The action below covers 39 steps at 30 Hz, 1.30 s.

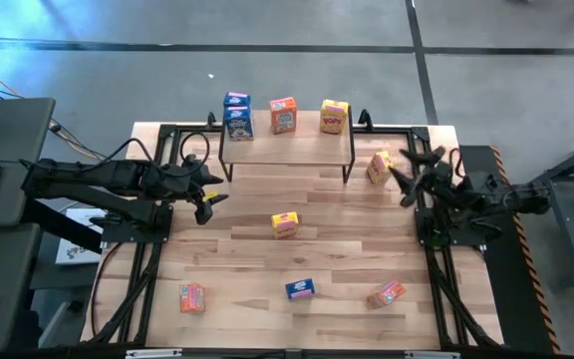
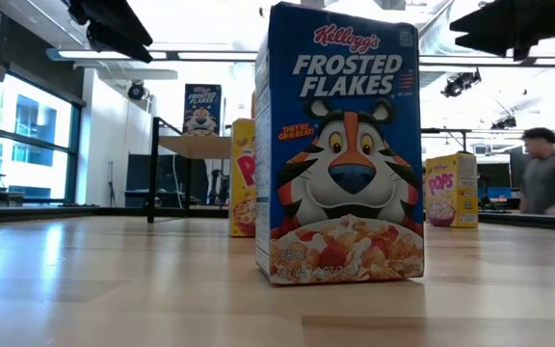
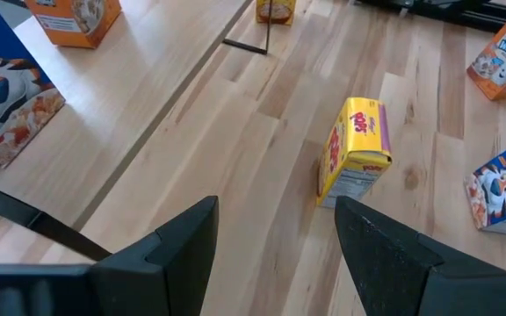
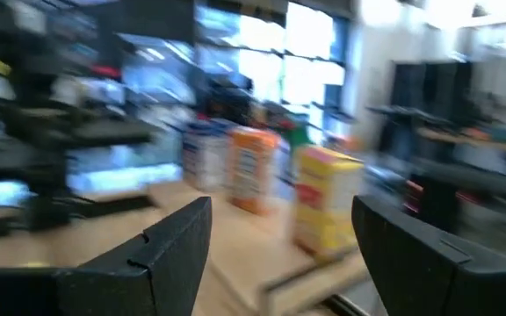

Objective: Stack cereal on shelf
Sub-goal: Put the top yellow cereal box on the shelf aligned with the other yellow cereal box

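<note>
Now stocking the shelf (image 1: 287, 150), four boxes up, five down.

Hovering beside it, left gripper (image 1: 210, 198) half open, empty; holding still; farther off, right gripper (image 1: 408, 178) open, empty, moving.

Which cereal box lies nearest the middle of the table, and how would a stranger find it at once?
Start at the shelf at the table's far edge, then come straight toward the near edge onto the open slatted tabletop. There sits a lone yellow box, about level with the left gripper. The only other yellow box on the tabletop sits off by the right gripper.
</note>
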{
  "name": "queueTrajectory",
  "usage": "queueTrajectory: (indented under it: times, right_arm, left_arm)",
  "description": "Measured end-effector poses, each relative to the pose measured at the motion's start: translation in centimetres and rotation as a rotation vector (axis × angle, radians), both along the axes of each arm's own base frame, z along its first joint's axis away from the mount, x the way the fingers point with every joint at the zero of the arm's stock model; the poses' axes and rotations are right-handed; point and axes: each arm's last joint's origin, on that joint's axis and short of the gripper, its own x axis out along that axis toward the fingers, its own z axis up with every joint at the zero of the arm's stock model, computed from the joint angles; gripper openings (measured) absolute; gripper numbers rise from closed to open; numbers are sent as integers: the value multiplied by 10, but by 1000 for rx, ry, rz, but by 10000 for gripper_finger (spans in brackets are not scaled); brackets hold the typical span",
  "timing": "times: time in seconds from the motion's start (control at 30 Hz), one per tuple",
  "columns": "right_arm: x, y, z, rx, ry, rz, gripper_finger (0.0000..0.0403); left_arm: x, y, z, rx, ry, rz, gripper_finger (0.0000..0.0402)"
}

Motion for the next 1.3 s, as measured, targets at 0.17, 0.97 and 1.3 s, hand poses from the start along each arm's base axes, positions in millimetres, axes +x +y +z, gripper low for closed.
queueTrajectory:
  times: [0.17, 0.97, 1.3]
  right_arm:
    - [-11, -6, 31, 95, 63, -175, 268]
    - [6, -10, 75, 614, 149, -272, 268]
    - [44, -12, 61, 674, 369, -181, 268]
  left_arm:
    - [0, 0, 0, 0, 0, 0, 220]
    - [0, 0, 0, 21, 5, -17, 220]
    - [0, 0, 1, 35, 7, -27, 220]
